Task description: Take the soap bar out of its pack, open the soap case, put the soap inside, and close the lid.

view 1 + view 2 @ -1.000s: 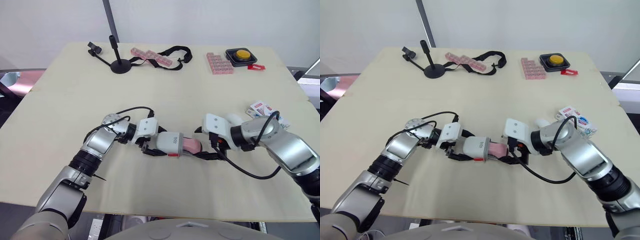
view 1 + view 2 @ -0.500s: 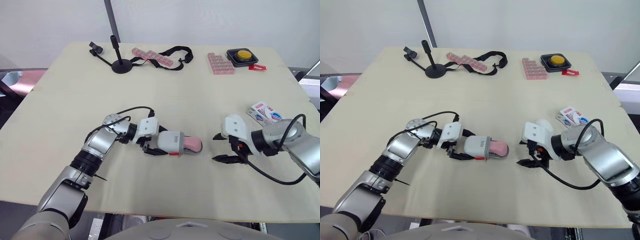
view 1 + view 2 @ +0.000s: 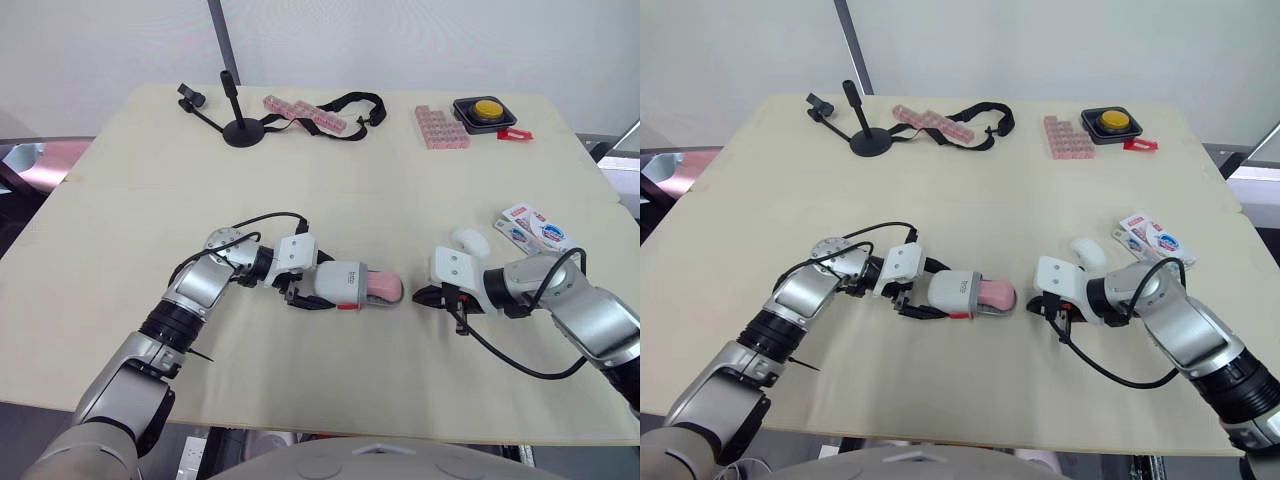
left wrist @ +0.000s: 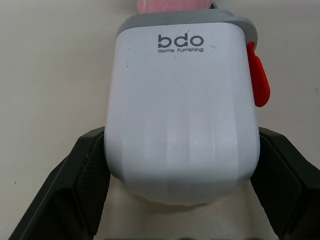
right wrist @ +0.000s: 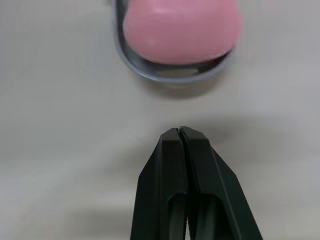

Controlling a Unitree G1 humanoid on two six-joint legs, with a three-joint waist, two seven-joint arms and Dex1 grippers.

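Note:
The white soap case [image 3: 340, 284] with a grey rim and a red tab lies on its side on the table. My left gripper [image 3: 310, 292] is shut on it, one black finger [image 4: 75, 190] on each flank. The pink soap bar [image 3: 384, 286] sticks partway out of the case's open end toward my right gripper. My right gripper [image 3: 420, 296] rests low on the table a short gap from the soap [image 5: 180, 30], fingers pressed together and holding nothing. The torn soap pack [image 3: 532, 228] lies at the right edge.
A small white rounded piece [image 3: 466, 240] lies just behind my right wrist. At the far side stand a black stand [image 3: 238, 128], a black strap with pink trays [image 3: 318, 114], a pink tray [image 3: 438, 126] and a yellow button box [image 3: 484, 110].
My right gripper pulled back from the soap to the right with fingers apart, then came back close to the soap and closed empty. The left gripper and case stayed put.

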